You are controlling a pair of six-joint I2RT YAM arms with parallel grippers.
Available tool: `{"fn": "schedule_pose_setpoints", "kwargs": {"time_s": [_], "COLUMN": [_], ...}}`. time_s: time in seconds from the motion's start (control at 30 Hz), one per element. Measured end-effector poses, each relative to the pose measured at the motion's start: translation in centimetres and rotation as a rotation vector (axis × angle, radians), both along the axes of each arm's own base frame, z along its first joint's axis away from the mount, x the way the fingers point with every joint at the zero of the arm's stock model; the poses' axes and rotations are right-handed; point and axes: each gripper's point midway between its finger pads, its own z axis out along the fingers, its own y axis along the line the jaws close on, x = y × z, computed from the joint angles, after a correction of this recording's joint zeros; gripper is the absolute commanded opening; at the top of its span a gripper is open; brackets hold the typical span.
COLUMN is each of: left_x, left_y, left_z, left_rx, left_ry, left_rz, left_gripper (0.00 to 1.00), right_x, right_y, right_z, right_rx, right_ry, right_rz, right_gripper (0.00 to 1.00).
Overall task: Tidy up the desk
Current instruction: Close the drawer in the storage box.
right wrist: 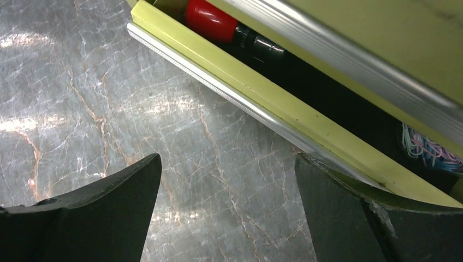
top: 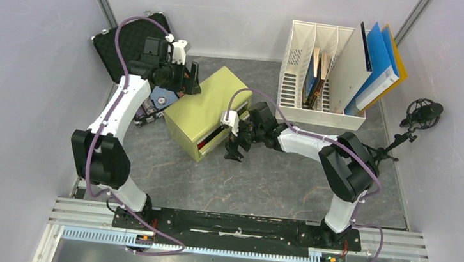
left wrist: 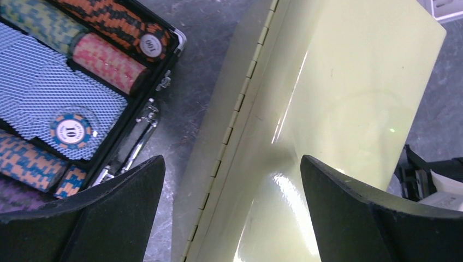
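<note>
Top external view: the table, dark grey and veined, spans the whole cell and carries every item.

Finding one: the yellow-green cabinet sits askew, left of centre. Its drawer is pulled partly out toward the near side. Inside it a red-handled item and a tangle of coloured paper clips are visible; the rest lies in shadow.

Finding two: the chip case lies open at the far left corner, just behind the cabinet, with rolls of chips seated in its tray.

Finding three: the white file rack at the far right holds books and blue and yellow folders upright. A microphone stands beside it.

Left hand hovers over the cabinet's hinged edge, fingers spread wide, grasping nothing. Right hand is low in front of the drawer, likewise spread and empty. One finger lies against the line of the drawer's front rail; whether it touches, I cannot tell.

Assessment: what is visible is already housed in drawer, case or rack, so the sorting appears largely done. Outstanding, in my judgement: push the drawer shut, close the chip case lid, and perhaps square up the cabinet.
</note>
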Motion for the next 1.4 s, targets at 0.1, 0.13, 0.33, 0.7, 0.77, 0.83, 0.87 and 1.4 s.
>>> {"fn": "schedule_pose_setpoints", "kwargs": {"time_s": [0.1, 0.13, 0.33, 0.7, 0.77, 0.83, 0.87, 1.4], "left_x": [-0.2, -0.3, -0.6, -0.7, -0.8, -0.8, -0.8, -0.8], "left_y": [-0.5, -0.6, -1.0, -1.2, -1.3, -1.3, -1.3, -1.5], "left_z": [-0.5, -0.6, -0.6, -1.2, -1.5, -1.6, -1.6, -1.7], "left_rx": [-0.016, -0.022, -0.038, -0.049, -0.049, -0.052, -0.053, -0.057], "left_ry": [0.02, 0.024, 0.034, 0.056, 0.07, 0.072, 0.072, 0.075], "left_rz": [-0.019, -0.025, -0.041, -0.053, -0.054, -0.057, -0.057, -0.068], "left_gripper": [1.0, 1.0, 1.0, 1.0, 1.0, 1.0, 1.0, 1.0], "right_x": [0.2, 0.2, -0.1, 0.5, 0.3, 0.2, 0.0, -2.1], "right_y": [0.5, 0.7, 1.5, 2.4, 2.5, 2.8, 2.9, 5.0], "right_z": [0.0, 0.0, -0.1, -1.6, -1.5, -1.2, -1.1, 2.0], "right_rx": [0.016, 0.023, 0.032, 0.025, 0.032, 0.05, 0.061, 0.283], "right_ry": [0.002, 0.0, 0.014, 0.017, 0.033, 0.064, 0.086, 0.342], "right_rz": [-0.007, -0.009, -0.016, -0.038, -0.045, -0.058, -0.066, -0.112], "right_gripper": [0.98, 0.98, 0.98, 0.98, 0.98, 0.98, 0.98, 0.98]}}
